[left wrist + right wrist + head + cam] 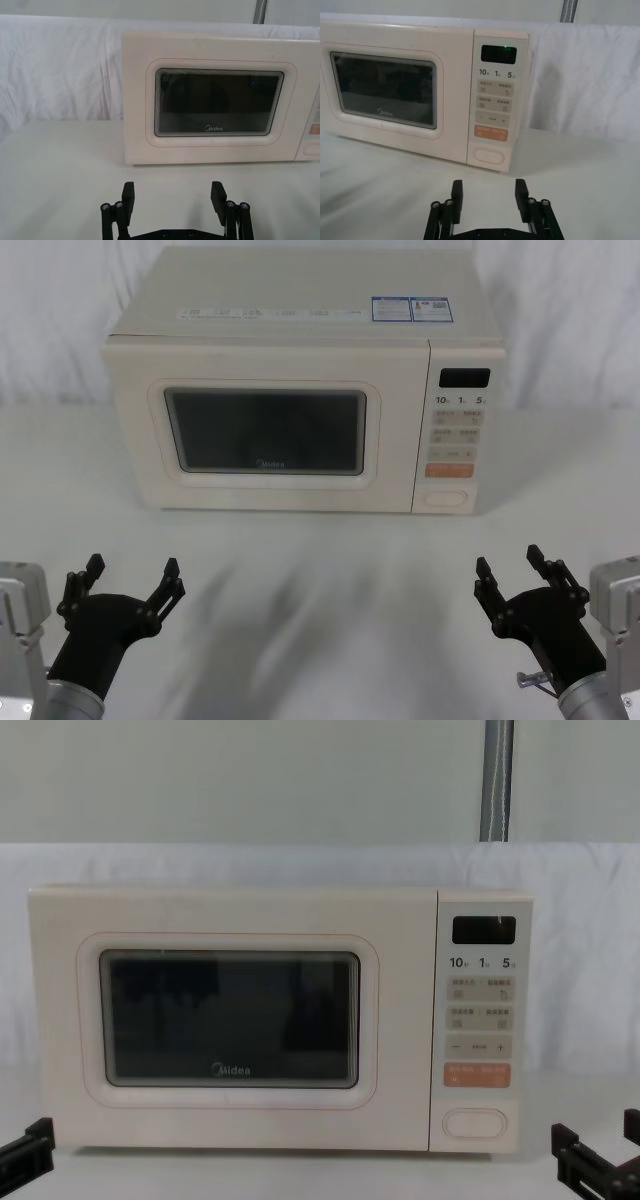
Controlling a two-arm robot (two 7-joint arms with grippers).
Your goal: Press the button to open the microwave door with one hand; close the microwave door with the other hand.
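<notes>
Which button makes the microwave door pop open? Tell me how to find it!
Find the big cream microwave on the white table, then look at the narrow key panel right of its dark window. The button is at the very bottom, under the orange key. It is the widest key, pill-shaped, plain cream, with no print.

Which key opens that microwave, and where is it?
The button sits lowest on the control panel at the microwave's right side, just under the orange key, beyond the right hand.
</notes>
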